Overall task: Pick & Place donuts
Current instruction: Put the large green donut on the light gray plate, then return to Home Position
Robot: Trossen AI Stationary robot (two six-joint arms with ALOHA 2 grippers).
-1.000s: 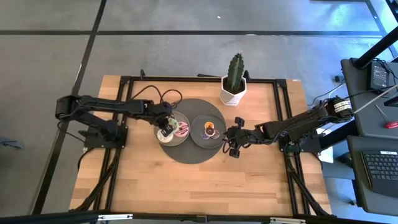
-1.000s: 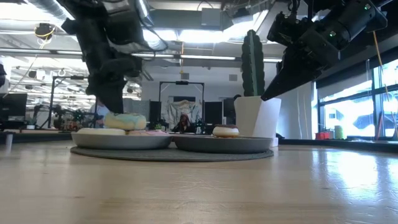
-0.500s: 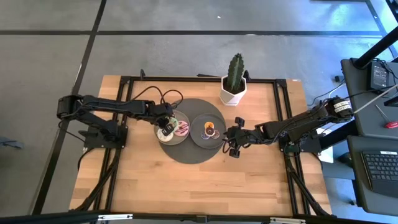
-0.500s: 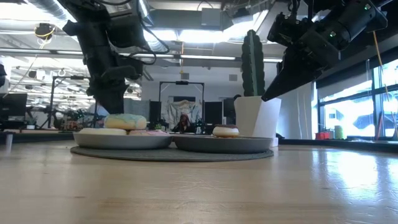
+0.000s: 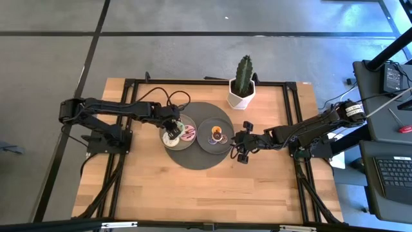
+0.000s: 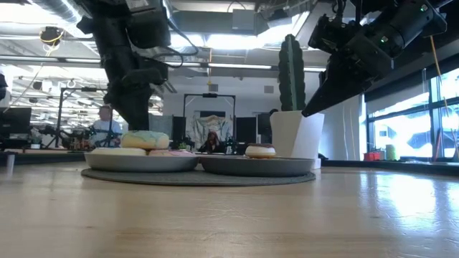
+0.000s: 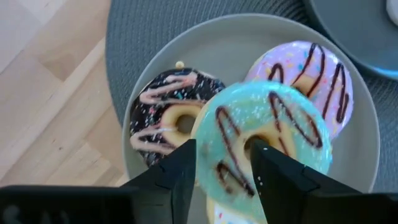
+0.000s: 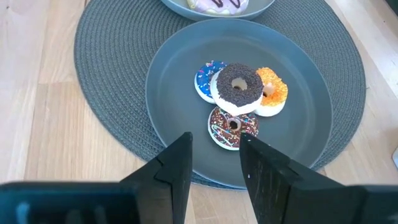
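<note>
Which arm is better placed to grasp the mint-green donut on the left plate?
Probably the left: the left gripper hangs open directly over the mint-green donut, while the right gripper faces the other plate of mini donuts.

Your left arm reaches in from 9 o'clock, folded back at the elbow near the table's edge and then stretched toward the centre. Its left gripper (image 5: 172, 132) hangs just left of centre, pointing down, with the fingers (image 7: 177, 177) spread a little and nothing held between them. Your right arm comes in from 3 o'clock, lying low and nearly straight toward the middle. Its right gripper (image 5: 239, 147) sits just right of centre, angled downward, its fingers (image 8: 177, 165) parted and empty.
</note>
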